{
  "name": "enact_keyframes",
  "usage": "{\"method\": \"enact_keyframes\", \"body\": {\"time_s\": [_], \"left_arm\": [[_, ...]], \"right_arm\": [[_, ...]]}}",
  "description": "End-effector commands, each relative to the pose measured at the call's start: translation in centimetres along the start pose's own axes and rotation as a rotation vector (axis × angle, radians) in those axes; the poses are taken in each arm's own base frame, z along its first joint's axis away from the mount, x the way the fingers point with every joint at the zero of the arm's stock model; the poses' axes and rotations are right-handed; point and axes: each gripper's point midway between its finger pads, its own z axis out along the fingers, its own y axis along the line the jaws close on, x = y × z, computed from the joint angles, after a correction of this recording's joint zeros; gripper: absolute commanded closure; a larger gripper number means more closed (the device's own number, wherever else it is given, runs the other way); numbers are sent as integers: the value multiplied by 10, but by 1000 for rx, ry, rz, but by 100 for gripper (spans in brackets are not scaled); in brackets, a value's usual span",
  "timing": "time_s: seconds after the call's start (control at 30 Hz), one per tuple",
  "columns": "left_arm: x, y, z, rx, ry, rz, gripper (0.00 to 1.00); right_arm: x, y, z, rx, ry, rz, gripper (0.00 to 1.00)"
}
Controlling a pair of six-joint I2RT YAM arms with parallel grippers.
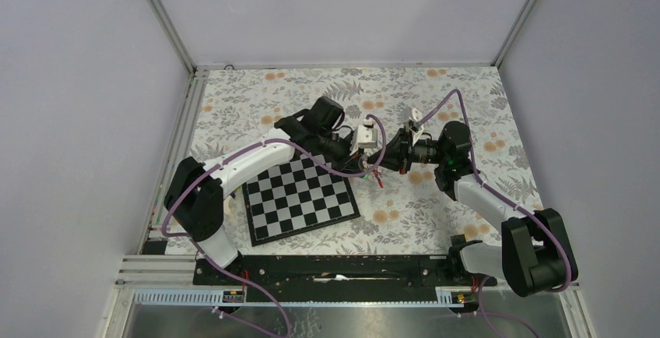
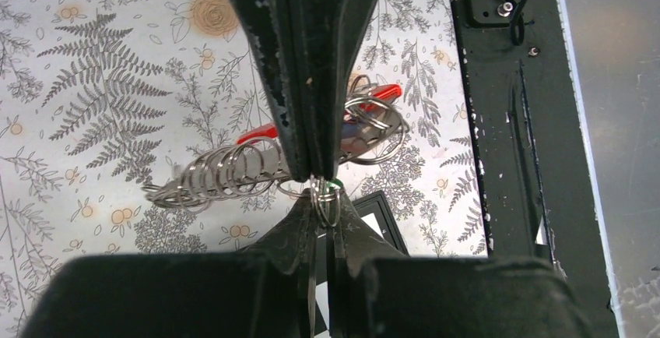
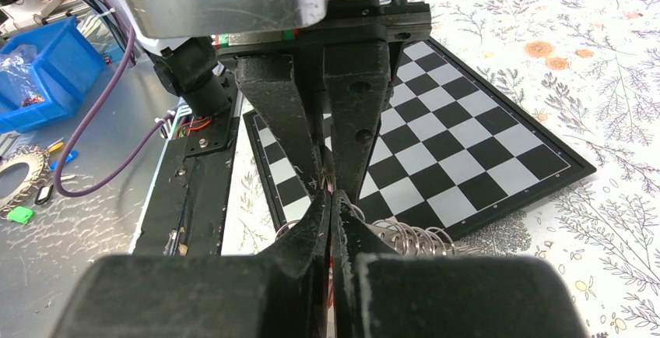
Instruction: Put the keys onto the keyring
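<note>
Left gripper (image 2: 323, 215) is pinched shut on the split ring (image 2: 325, 200) of a green key (image 2: 335, 184). Right gripper (image 2: 310, 173) appears clamped on the red keyring (image 2: 259, 132), both raised tip to tip over the table (image 2: 93, 81), evidently to thread key onto loop.

We logged soft, even overhead light and faint shadows. Steel rings (image 2: 226, 170) glinted slightly. In wrist views, nearest fingers (image 2: 300, 233) were dark, blurred; tablecloth (image 2: 93, 81) was sharp.

Left fingers (image 2: 289, 238), right fingers (image 3: 310, 233): pinched, tip-to-tip.
</note>
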Motion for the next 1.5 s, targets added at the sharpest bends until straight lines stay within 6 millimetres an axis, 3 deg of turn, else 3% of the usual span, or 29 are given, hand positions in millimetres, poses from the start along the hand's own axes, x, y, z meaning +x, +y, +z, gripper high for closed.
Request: {"method": "enact_keyframes", "body": {"time_s": [0.0,0.17,0.43,0.6,0.8,1.1,1.47], "left_arm": [[-25,14,-5,-62,-29,43,100],[-24,18,-10,-100,-19,53,85],[-27,17,-31,-159,-25,133,51],[-34,17,-41,-191,-32,185,43],[-50,14,-44,-180,-81,217,43],[-57,13,-38,-141,-107,203,62],[-59,11,-30,-88,-125,170,74]], "right_arm": [[-12,0,2,-4,-24,-82,100],[-14,0,1,3,-20,-102,100],[-12,-1,1,0,-14,-99,100],[-12,-1,1,-2,-13,-99,100],[-11,-1,1,-5,-9,-92,100],[-10,-1,1,-7,-7,-89,100],[-8,-2,1,-6,-4,-86,100]]}}
